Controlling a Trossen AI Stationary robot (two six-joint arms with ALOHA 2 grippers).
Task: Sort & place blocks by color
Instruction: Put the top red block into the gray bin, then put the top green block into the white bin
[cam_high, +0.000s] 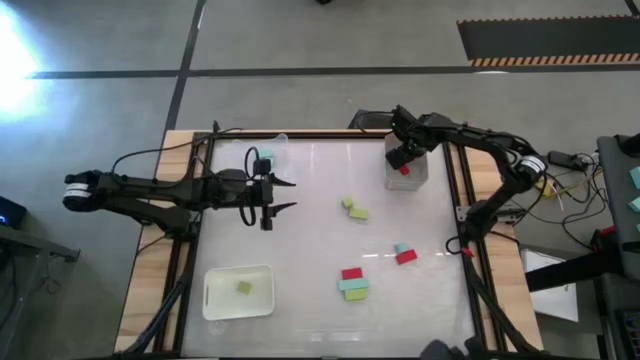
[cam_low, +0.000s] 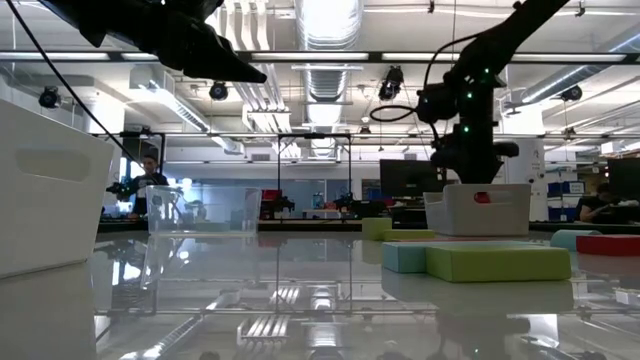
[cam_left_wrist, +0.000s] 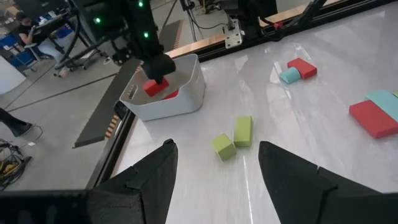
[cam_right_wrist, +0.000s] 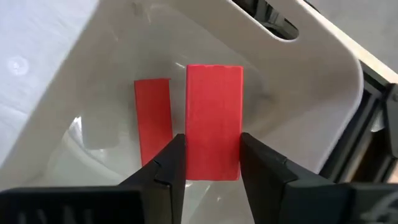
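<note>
The right gripper (cam_right_wrist: 210, 163) hung over the white plastic tray (cam_high: 415, 172) at two o'clock, fingers clamped on a red rectangular block (cam_right_wrist: 214, 118), evidently to join the red one (cam_right_wrist: 153, 118) already inside. The left gripper (cam_high: 281, 195), near ten o'clock, waited spread and empty.

table (cam_high: 330, 200): glossy white | tray (cam_right_wrist: 323, 93): smooth white plastic | red block (cam_right_wrist: 213, 121): matt

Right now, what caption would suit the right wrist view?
Right gripper holds a red block over a white tray, beside another red block lying inside.
</note>
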